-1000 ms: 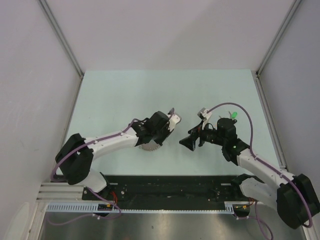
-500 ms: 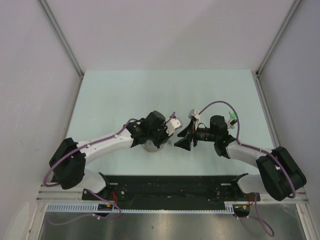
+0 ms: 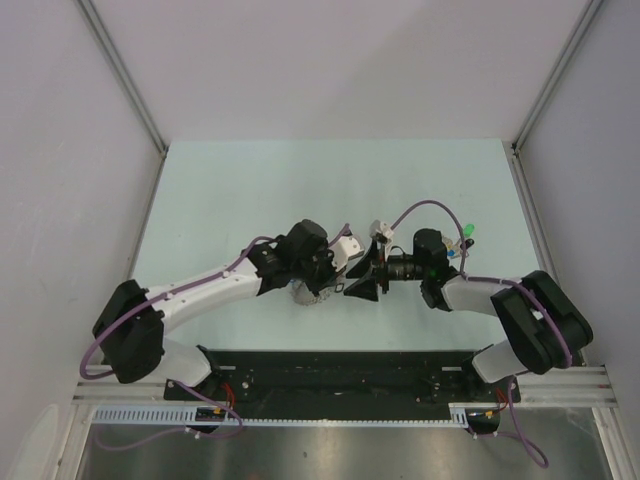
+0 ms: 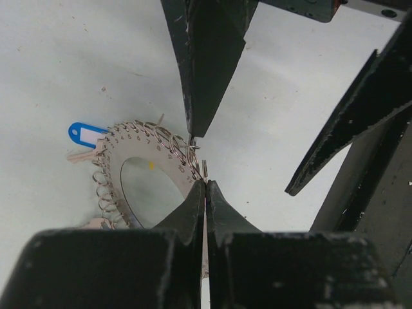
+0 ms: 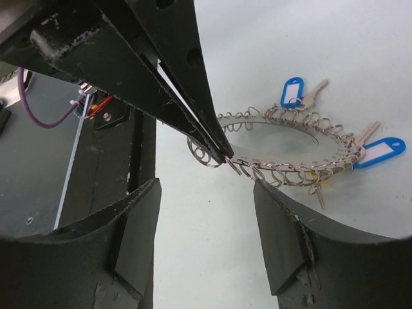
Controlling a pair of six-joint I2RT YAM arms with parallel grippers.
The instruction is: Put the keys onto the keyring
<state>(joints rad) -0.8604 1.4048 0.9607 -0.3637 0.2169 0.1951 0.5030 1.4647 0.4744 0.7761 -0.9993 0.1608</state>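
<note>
- The left gripper [image 4: 198, 159] is clamped on the near edge of the ring [image 4: 138, 149], its two tips pinching one of the small wire loops along the rim. Compared with a second ago it has nudged slightly toward the centre, carrying the ring with it.
- The ring lies low over the table, below and between the two wrists. It is a flat band fringed with loops. Blue keys [image 5: 293, 93] already hang from its far side, and a yellow scrap shows near the rim, too small to identify.
- The biggest change is on the right. The right gripper [image 5: 206, 187] has swung in from the right, with the arm folding at the elbow, and now faces the left tips from close by without touching them.
- Its fingers are apart with nothing between them, and the pinched loop sits just ahead of them.
- The green key [image 3: 465, 233] rests on the table where it was a second ago, behind the right wrist and well away from the ring.
- My reading is that the right arm came in to steady the ring or take it over, not to thread a key, so the green key remains to be fetched.
</note>
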